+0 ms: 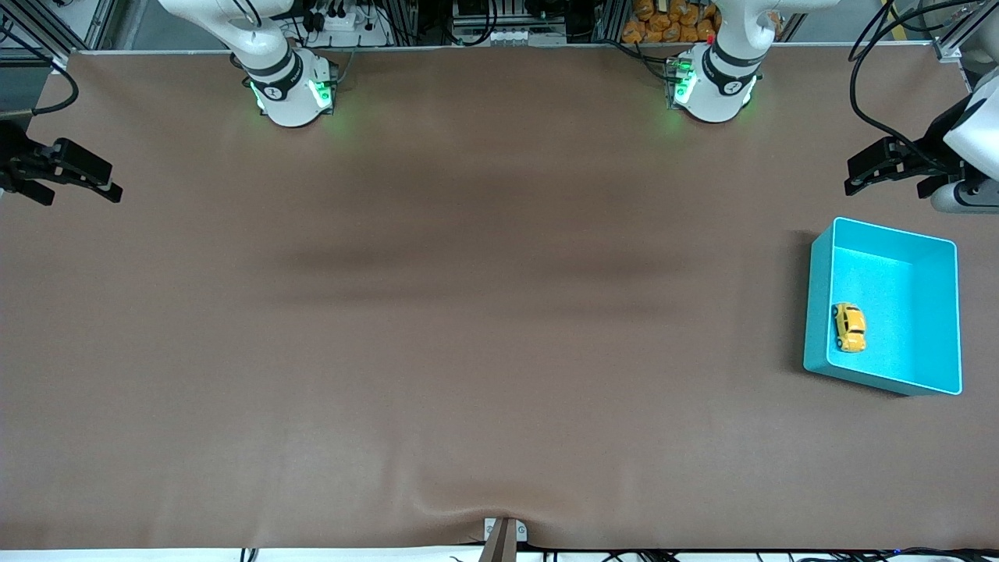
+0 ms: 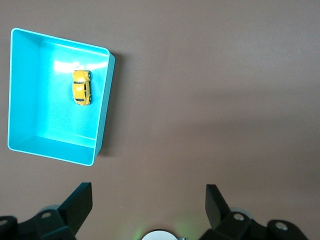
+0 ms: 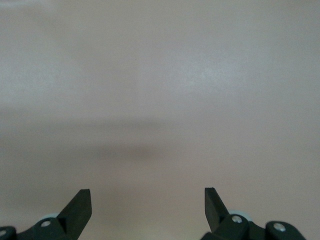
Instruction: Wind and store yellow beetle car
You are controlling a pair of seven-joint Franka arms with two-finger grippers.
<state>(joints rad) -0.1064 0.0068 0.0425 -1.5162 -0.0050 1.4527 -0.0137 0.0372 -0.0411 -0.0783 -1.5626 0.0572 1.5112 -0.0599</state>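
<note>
Aloft, both arms waiting, jaws spread.

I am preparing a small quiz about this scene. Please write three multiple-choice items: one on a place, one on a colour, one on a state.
1. Where is the yellow beetle car?
A. on the bare table
B. inside the bin
C. in a claw

2. What colour is the bin?
A. red
B. white
C. turquoise

3. What state is the left claw in?
A. open and empty
B. shut on the car
C. shut on the bin's rim

Answers:
1 B, the car rests on the bin's floor.
2 C, its walls and floor are turquoise.
3 A, its fingers stand apart with nothing between them; the right claw is open too, at the right arm's end of the table.
</note>
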